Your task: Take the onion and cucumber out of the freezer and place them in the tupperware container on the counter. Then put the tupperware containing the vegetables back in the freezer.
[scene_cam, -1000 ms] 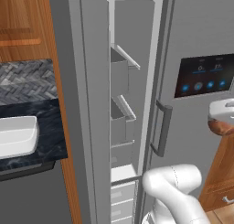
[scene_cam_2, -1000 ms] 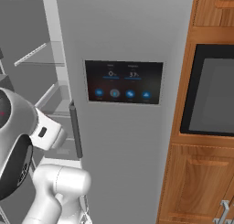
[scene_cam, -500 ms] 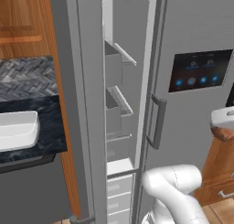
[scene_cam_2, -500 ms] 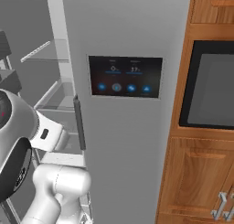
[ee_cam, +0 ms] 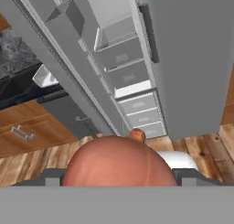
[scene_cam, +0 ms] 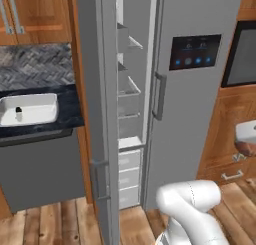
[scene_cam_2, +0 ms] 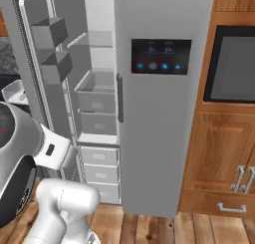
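Plainly, the gripper [ee_cam: 117,178] is clamped on the onion [ee_cam: 116,160]: in the hand view the reddish-orange ball bulges between the two dark tips, its small stem nub pointing toward the freezer [ee_cam: 119,58], and the jaws stand wide around it. In the left base view the gripper [scene_cam: 247,133] sits well to the right of the freezer [scene_cam: 130,114], past the door with the dark touch panel [scene_cam: 194,51] and in front of the wooden cabinets [scene_cam: 225,134], with the onion [scene_cam: 244,148] showing as a reddish patch under it. The freezer is open, its door [scene_cam: 97,114] swung out toward the base, grey shelves and drawers bare inside. Left of the freezer, the tupperware [scene_cam: 30,98] rests on the counter [scene_cam: 70,114]; a small dark thing lies in it, too small to tell what. From the right base view the freezer [scene_cam_2: 97,103] stands left of the panel door, and a corner of the tupperware [scene_cam_2: 14,91] peeks out beyond the open door.
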Controlling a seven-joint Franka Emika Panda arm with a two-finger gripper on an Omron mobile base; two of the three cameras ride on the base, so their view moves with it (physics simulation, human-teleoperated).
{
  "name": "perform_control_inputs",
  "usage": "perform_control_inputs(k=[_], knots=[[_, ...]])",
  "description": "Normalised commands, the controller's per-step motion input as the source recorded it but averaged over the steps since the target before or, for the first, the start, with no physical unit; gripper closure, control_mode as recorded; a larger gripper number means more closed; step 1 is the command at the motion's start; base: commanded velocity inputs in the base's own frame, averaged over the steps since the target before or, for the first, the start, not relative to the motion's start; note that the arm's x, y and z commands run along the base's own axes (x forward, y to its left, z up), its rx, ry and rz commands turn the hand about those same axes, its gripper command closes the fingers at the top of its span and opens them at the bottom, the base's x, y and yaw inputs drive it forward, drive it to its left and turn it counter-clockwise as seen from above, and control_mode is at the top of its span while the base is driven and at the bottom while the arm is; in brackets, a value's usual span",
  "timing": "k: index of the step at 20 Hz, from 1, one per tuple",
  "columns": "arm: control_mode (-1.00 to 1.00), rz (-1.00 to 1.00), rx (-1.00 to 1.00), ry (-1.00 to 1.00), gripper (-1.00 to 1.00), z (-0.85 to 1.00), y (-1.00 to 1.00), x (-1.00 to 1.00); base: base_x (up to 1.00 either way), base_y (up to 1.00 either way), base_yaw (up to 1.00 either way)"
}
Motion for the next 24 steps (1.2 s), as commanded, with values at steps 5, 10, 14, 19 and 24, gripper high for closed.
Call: perform_control_inputs(k=[5, 10, 14, 19, 24], knots=[[1.00, 0.00, 0.00, 0.00, 1.00, 0.00, 0.00, 0.00, -0.55, 1.00, 0.00], [1.00, 0.00, 0.00, 0.00, 1.00, 0.00, 0.00, 0.00, -0.04, 1.00, 0.00], [1.00, 0.00, 0.00, 0.00, 1.00, 0.00, 0.00, 0.00, 0.03, 1.00, 0.00], [1.00, 0.00, 0.00, 0.00, 1.00, 0.00, 0.00, 0.00, 0.27, 1.00, -0.01], [1.00, 0.00, 0.00, 0.00, 1.00, 0.00, 0.00, 0.00, 0.83, 0.79, -0.05]])
